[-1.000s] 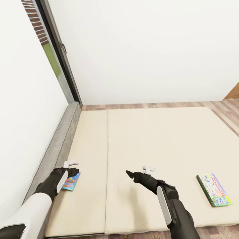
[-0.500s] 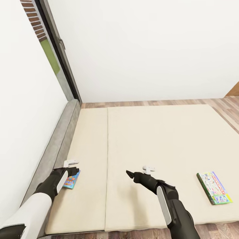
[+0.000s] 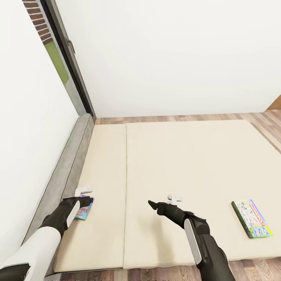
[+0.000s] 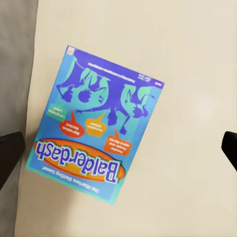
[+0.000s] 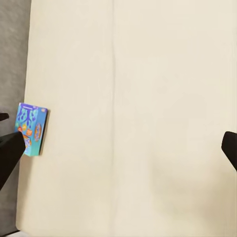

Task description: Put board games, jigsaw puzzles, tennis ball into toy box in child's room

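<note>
Two board games lie flat on the beige bed [image 3: 183, 164]. The small blue one, printed "Balderdash" [image 4: 96, 123], rests near the grey headboard, half covered in the head view [image 3: 82, 213] by my left gripper [image 3: 86, 202]. That gripper [image 4: 118, 153] hangs above the box, open, its fingertips [image 4: 10, 155] wide apart on either side of it. The second board game [image 3: 251, 218], white-topped with a green edge, lies near the bed's right front corner. My right gripper [image 3: 154, 205] hovers open over bare mattress mid-bed; its wrist view catches the blue box [image 5: 30, 128] off to one side.
The grey headboard [image 3: 64, 171] runs along the left wall under a dark window frame [image 3: 68, 58]. Wooden floor [image 3: 187, 117] borders the bed's far side and front. A seam [image 3: 125, 195] splits the mattress lengthwise.
The whole view has shifted a little, so the bed's edges sit higher in the picture. More of the blue box is covered by my left gripper. Both arms hold the same pose.
</note>
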Motion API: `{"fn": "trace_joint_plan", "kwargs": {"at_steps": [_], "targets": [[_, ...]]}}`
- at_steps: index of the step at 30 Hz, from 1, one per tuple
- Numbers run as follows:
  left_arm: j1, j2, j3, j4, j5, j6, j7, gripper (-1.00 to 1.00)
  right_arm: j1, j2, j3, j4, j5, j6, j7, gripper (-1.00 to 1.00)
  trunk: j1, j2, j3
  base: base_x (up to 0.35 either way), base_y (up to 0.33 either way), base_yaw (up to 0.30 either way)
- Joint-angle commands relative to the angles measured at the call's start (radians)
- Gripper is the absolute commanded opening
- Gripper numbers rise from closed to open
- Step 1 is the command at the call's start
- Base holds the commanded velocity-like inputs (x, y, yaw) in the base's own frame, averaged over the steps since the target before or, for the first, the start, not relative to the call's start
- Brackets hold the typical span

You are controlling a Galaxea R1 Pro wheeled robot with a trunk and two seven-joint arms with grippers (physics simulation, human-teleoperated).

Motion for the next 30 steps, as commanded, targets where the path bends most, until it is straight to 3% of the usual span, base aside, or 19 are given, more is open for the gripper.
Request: {"fn": "trace_joint_plan", "kwargs": {"at_steps": [1, 19, 23, 30], "targets": [[0.000, 0.000, 0.000, -0.002, 0.006, 0.005, 0.004, 1.00, -0.001, 0.001, -0.003, -0.001, -0.007, 0.008, 0.002, 1.00, 0.000, -0.001, -0.002, 0.000, 0.000, 0.000], [0.000, 0.002, 0.002, -0.002, 0.006, 0.004, 0.003, 1.00, -0.001, 0.001, 0.000, -0.008, -0.006, 0.008, 0.003, 1.00, 0.000, -0.001, -0.032, 0.000, 0.000, 0.000], [-0.002, 0.001, 0.018, -0.003, 0.009, 0.007, 0.005, 1.00, -0.001, 0.001, 0.000, -0.008, -0.001, 0.008, 0.002, 1.00, 0.000, -0.001, -0.039, 0.000, 0.000, 0.000], [-0.059, 0.002, 0.040, -0.005, 0.014, 0.014, 0.012, 1.00, -0.001, 0.001, 0.001, -0.011, 0.004, 0.008, 0.003, 1.00, 0.000, -0.001, -0.050, 0.000, 0.000, 0.000]]}}
